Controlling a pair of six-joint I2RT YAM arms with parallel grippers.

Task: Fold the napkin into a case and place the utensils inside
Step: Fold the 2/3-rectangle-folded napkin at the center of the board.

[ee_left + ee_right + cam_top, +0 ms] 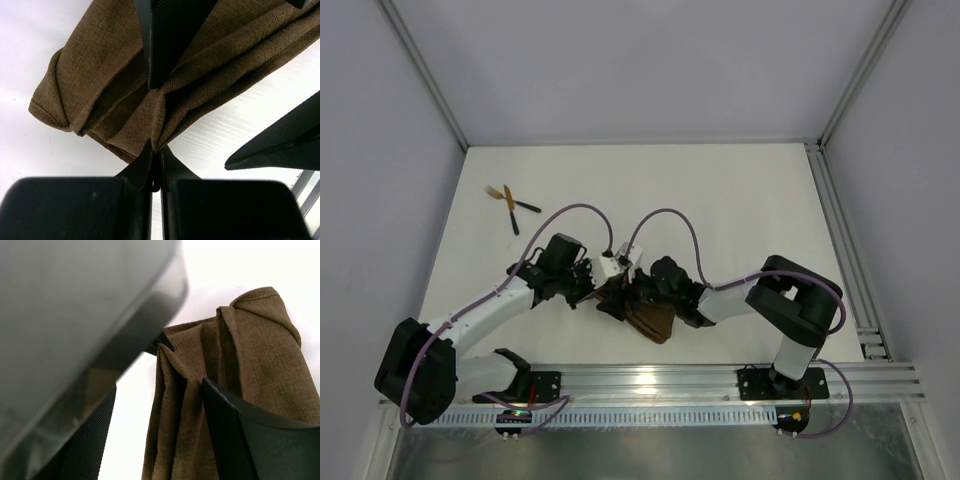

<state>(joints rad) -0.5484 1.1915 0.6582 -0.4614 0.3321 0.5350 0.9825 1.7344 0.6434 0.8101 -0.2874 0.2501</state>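
Left tool pinches bunched napkin, long axis running far-left to near-right.

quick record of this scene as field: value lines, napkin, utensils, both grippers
napkin: brown cloth, bunched in folds near the front of the table, not a flat case
utensils: two pieces lying together at the far left, apart from the napkin
left gripper: shut on a fold of the napkin
right gripper: open, close against the napkin
utensils inside cloth: no
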